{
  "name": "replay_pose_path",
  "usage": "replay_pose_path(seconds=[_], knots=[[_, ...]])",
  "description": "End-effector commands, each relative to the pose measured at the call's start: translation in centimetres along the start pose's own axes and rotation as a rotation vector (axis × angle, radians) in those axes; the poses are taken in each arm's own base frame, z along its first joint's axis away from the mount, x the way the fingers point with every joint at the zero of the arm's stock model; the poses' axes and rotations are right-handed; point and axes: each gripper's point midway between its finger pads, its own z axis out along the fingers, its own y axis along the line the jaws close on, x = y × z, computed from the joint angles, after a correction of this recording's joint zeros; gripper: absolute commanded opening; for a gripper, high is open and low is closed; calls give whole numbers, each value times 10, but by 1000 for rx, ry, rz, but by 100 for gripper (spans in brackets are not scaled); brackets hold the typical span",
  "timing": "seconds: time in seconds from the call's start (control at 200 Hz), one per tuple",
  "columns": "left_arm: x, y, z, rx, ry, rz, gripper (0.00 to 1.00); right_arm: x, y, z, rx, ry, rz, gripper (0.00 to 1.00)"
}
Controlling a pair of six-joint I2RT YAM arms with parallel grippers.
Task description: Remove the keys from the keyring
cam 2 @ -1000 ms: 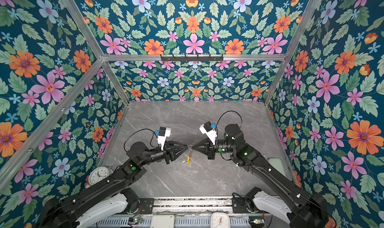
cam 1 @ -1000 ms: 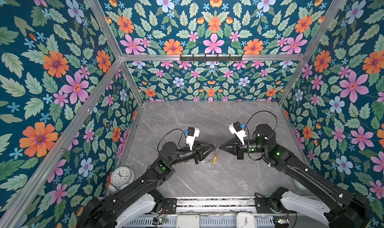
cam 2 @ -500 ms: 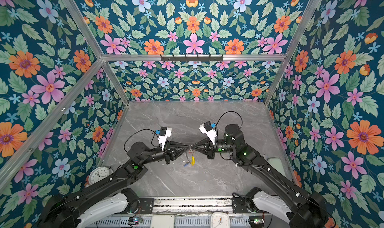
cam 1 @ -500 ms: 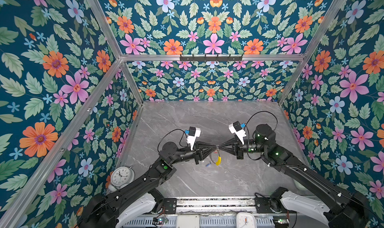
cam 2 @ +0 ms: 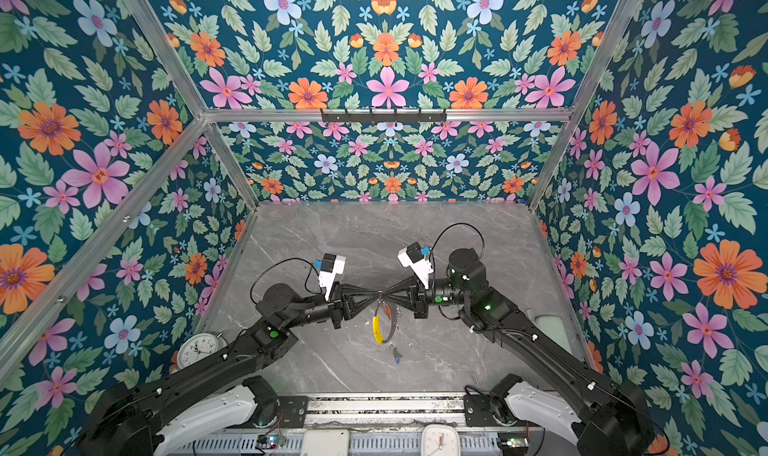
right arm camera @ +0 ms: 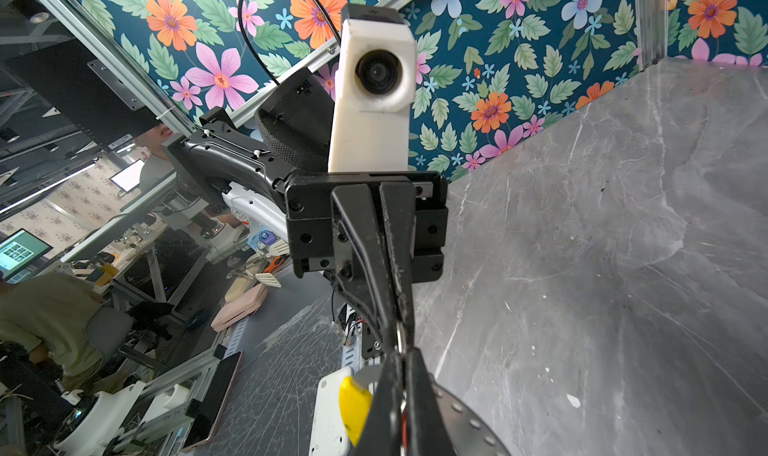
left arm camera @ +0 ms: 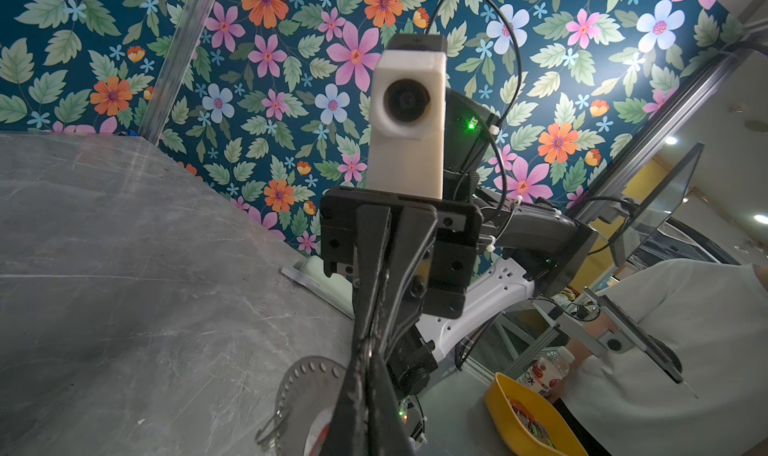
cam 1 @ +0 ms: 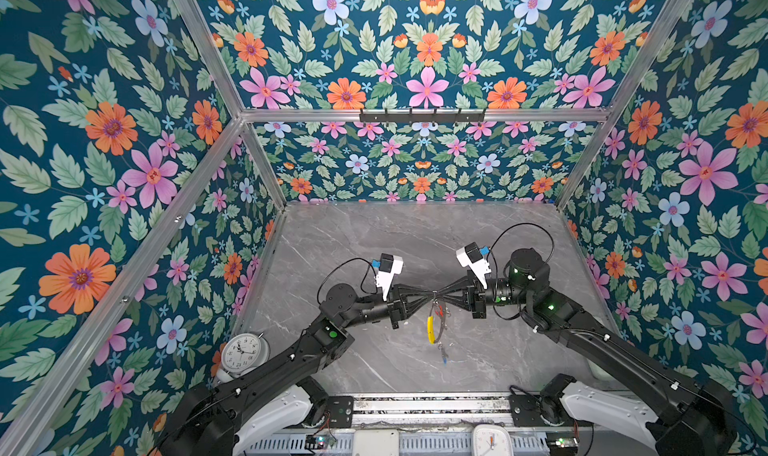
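Note:
Both top views show my two grippers meeting tip to tip in the air over the grey table. The left gripper [cam 1: 430, 296] [cam 2: 376, 295] and the right gripper [cam 1: 439, 296] [cam 2: 384, 295] are both shut on the top of the keyring. The keyring's wire hoop hangs below them with its yellow sleeve [cam 1: 431, 329] [cam 2: 377, 330] on the left side. A red-tagged key [cam 1: 440, 309] [cam 2: 387, 308] hangs near the top. A blue-tagged key [cam 1: 444, 356] [cam 2: 397, 355] shows just under the hoop; I cannot tell whether it hangs or lies on the table. The right wrist view shows the sleeve [right arm camera: 353, 404] beside the shut fingers [right arm camera: 390, 391].
A round white alarm clock [cam 1: 243, 352] stands at the table's front left, beside the left arm. A second white clock [cam 1: 490, 439] sits on the front rail. A black hook rack [cam 1: 422, 115] hangs on the back wall. Floral walls close in three sides.
The left gripper's fingers have shut on the top of the hoop beside the right gripper's tips. The hoop has turned and now hangs broader, with the yellow sleeve lower.

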Motion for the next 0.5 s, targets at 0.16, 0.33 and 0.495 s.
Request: replay_pose_path(seconds=[0.16, 0.33, 0.495], knots=[[-13, -12, 1, 52, -68, 19, 0, -11, 4, 0, -11, -44, -15, 0], [-18, -21, 3, 83, -100, 35, 0, -16, 5, -1, -3, -52, 6, 0], [-21, -23, 1, 79, -134, 45, 0, -19, 5, -4, 26, -83, 14, 6]])
